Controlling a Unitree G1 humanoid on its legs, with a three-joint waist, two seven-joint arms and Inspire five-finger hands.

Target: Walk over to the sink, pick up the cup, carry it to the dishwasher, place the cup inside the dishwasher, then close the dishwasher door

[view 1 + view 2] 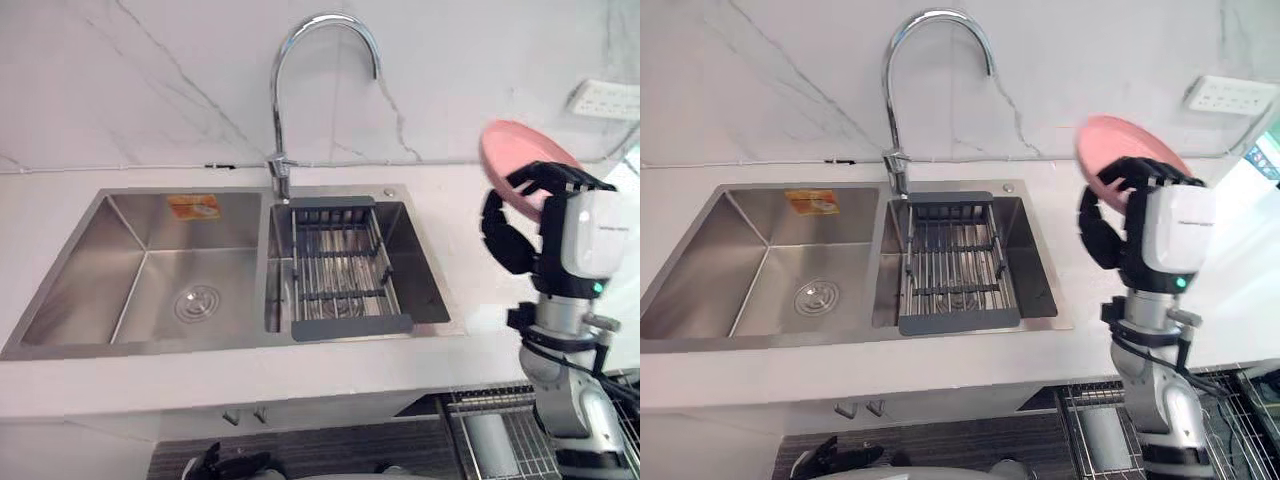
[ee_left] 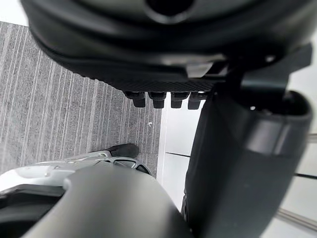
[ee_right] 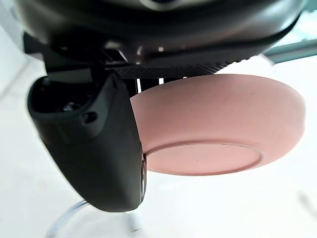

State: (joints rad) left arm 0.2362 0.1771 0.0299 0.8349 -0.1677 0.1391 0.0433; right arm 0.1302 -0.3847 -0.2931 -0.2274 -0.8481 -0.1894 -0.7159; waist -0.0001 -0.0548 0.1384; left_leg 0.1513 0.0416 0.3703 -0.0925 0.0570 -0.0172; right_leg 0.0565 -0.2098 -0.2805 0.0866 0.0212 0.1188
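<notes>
Clasping what looks like a pink bowl [image 1: 512,146], right hand [image 1: 506,236] hangs beside sink [image 1: 70,275]; left hand [image 2: 148,54]: open and empty.

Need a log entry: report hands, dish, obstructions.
Right hand fingers curled on pink dish, raised over counter right of sink. Left hand down by the floor. Nothing seen in the way.

sink [image 1: 60,295] sitting in the worktop [image 1: 300,375], tap [image 1: 280,178] standing behind its divider. drain rack [image 1: 340,270] lying in the right basin [image 1: 420,275]. right robot hand [image 1: 515,245] holding a dish [image 1: 510,148] right of the sink, above the worktop.
</notes>
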